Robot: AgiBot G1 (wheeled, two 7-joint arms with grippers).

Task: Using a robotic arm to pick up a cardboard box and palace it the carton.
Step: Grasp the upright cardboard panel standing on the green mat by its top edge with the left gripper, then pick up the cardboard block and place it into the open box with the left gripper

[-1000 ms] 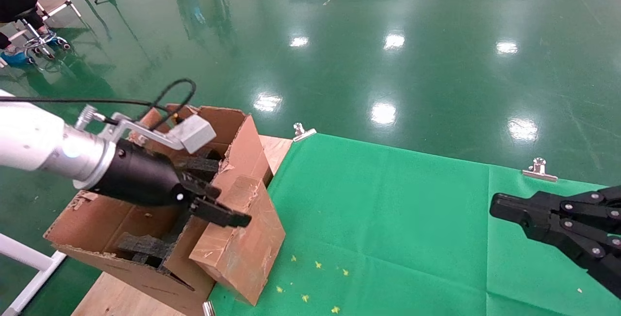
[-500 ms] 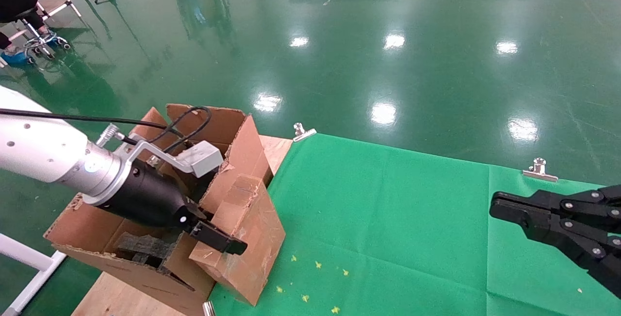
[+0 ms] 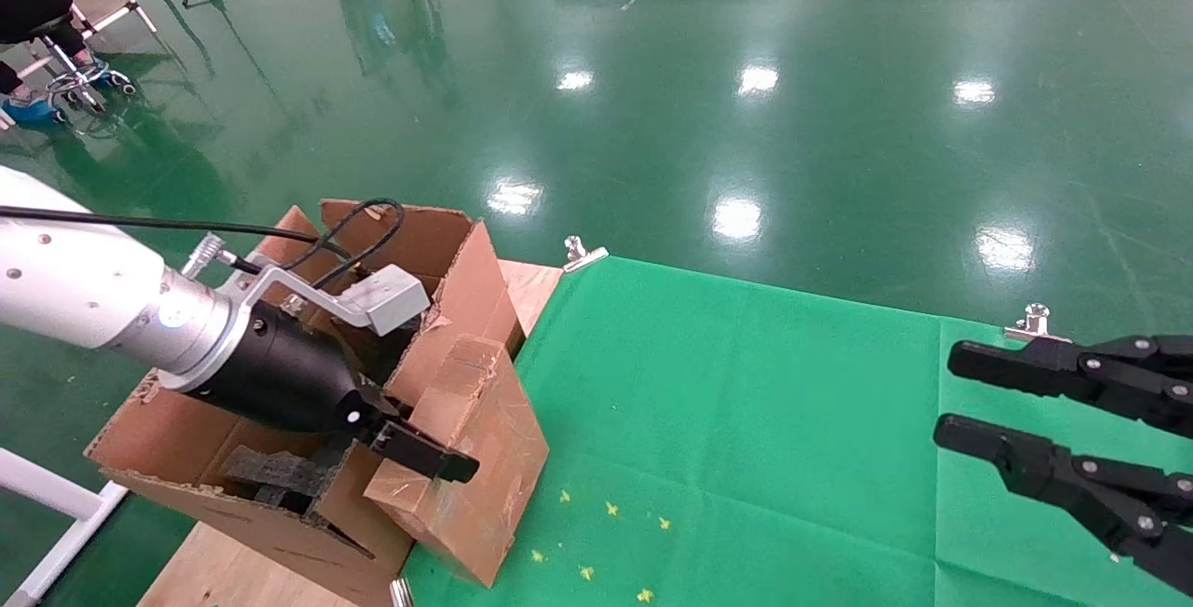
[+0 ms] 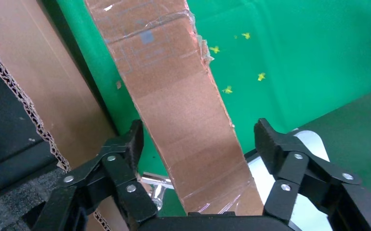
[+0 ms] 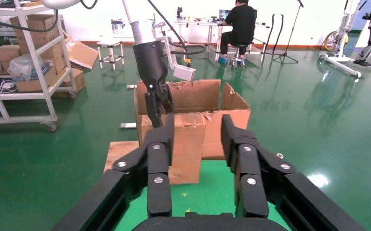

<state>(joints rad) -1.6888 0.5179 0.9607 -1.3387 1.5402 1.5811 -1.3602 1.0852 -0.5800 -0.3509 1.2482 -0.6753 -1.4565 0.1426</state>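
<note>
- Because the cardboard box (image 3: 463, 458) stands upright on the green cloth (image 3: 746, 420) beside the carton, with a gap between them, I judge it light, stiff and dented. From the head view the left gripper (image 3: 424, 453) sits over its upper left face, and I cannot tell its spread here. I would take hold across the narrow width, near the middle.
- In the left wrist view, the left gripper (image 4: 198, 139) stands wide, one finger on each side of the box (image 4: 183, 110), neither pad touching. The taped face looks slippery, so I expect a firm squeeze is needed. The carton's ragged edge (image 4: 24, 101) lies just beside one finger; it could snag.
- In the right wrist view, the right gripper (image 5: 198, 134) hangs slightly open over the cloth, facing box (image 5: 186, 144) and carton (image 5: 193, 103). Black foam (image 3: 280, 472) fills part of the carton, so room inside looks limited.
</note>
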